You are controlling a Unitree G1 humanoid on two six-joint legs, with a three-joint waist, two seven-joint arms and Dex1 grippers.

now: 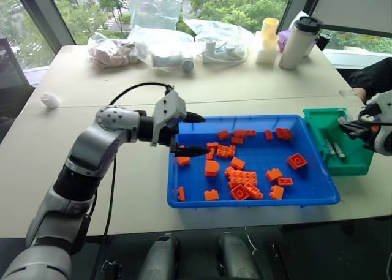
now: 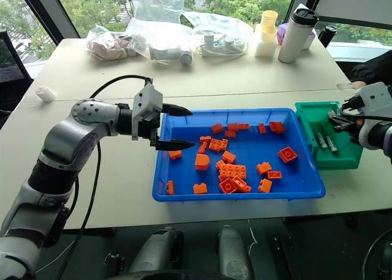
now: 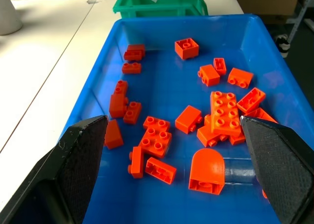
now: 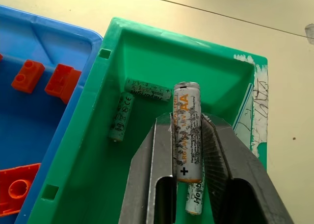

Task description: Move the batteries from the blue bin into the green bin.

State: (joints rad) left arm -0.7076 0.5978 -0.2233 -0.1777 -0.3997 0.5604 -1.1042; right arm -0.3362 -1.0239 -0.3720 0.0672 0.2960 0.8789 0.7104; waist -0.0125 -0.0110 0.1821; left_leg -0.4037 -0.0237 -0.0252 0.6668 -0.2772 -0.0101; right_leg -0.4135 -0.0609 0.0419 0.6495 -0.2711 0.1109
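we see our right end effector (image 4: 189, 150) over the green bin (image 4: 78, 170), with one battery (image 4: 187, 131) between its two fingers — whether it is still squeezed we cannot tell. three more batteries (image 4: 121, 117) lie inside that bin. our left end effector (image 3: 171, 150) hangs wide open over the blue bin (image 3: 162, 94), above orange toy bricks (image 3: 225, 111) — the bins touch on the counter (image 1: 92, 90).

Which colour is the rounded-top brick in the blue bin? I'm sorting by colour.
Orange, like the others; the rounded-top brick in the blue bin shows best in the left wrist view.
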